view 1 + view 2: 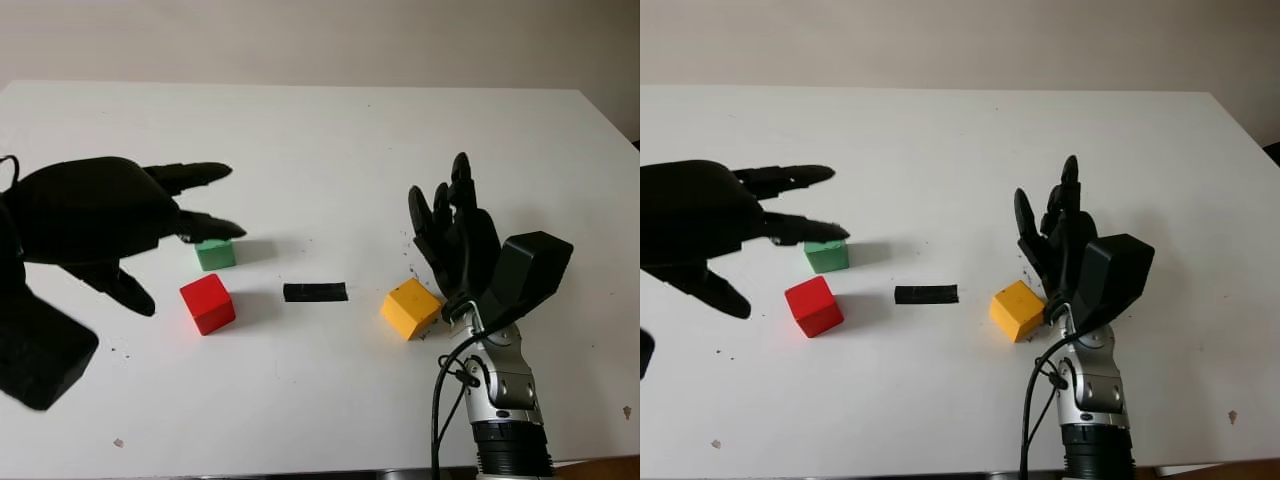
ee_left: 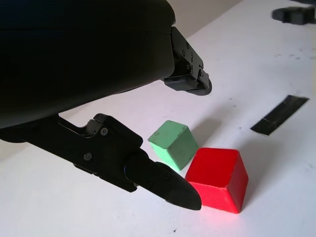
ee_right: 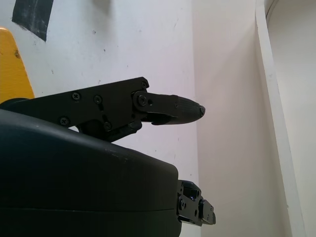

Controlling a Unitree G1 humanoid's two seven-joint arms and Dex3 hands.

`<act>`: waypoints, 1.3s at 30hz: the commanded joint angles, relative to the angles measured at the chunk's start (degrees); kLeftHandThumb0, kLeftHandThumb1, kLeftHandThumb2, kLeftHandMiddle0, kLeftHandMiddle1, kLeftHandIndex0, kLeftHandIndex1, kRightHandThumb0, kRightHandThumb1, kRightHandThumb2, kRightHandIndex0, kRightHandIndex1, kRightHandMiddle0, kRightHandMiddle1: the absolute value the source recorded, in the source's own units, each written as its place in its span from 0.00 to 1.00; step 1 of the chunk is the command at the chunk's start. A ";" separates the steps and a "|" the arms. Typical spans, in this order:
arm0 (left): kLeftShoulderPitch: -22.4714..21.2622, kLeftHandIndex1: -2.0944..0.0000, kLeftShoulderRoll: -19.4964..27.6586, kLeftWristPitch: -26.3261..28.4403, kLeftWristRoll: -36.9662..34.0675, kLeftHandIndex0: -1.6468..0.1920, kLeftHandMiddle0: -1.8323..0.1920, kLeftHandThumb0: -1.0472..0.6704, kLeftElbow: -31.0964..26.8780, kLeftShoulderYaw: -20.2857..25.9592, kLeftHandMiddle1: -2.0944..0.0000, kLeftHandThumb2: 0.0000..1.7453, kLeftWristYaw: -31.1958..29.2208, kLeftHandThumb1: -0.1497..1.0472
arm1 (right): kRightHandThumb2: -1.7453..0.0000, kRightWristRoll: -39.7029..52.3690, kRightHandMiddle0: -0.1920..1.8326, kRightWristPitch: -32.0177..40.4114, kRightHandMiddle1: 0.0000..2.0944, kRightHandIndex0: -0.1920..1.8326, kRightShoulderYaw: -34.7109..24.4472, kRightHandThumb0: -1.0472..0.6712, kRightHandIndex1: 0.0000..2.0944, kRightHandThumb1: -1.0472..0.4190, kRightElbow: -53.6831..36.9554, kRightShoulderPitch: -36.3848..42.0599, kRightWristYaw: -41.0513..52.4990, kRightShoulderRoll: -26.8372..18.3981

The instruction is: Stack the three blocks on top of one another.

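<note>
On the tabletop (image 1: pixel 320 140), your empty left hand (image 1: pixel 95 215) hovers over the green block (image 1: pixel 215 254) and red block (image 1: pixel 207 303); the empty right hand (image 1: pixel 460 240) stands beside the yellow block (image 1: pixel 411 308). They look light and rigid: pinch opposite flat faces.

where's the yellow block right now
In the left eye view the yellow block sits on the white table, right of the black tape strip and just beside the open right hand.

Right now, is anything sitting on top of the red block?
No. The red block has a bare top, and the green block sits beside it on the table. The open left hand hovers nearby. What is under the block is covered.
</note>
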 commanded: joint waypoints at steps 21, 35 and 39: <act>0.44 0.97 -1.71 -10.07 11.51 0.69 1.00 0.28 4.55 -4.20 1.00 0.03 14.55 0.84 | 0.77 1.10 0.00 0.33 0.00 0.00 -0.08 0.40 0.00 0.00 -1.95 0.79 0.97 -0.55; -0.42 0.96 -2.86 -12.37 15.81 0.66 1.00 0.27 9.00 -7.46 1.00 0.03 20.26 0.84 | 0.77 1.63 0.00 0.77 0.00 0.00 -0.33 0.39 0.00 0.00 -2.01 0.61 0.79 -0.36; -1.13 0.96 -3.37 -13.35 17.02 0.65 1.00 0.27 10.80 -8.26 0.99 0.03 22.24 0.83 | 0.77 1.36 0.00 0.98 0.00 0.00 -0.16 0.39 0.00 0.00 -2.14 0.63 0.61 -0.59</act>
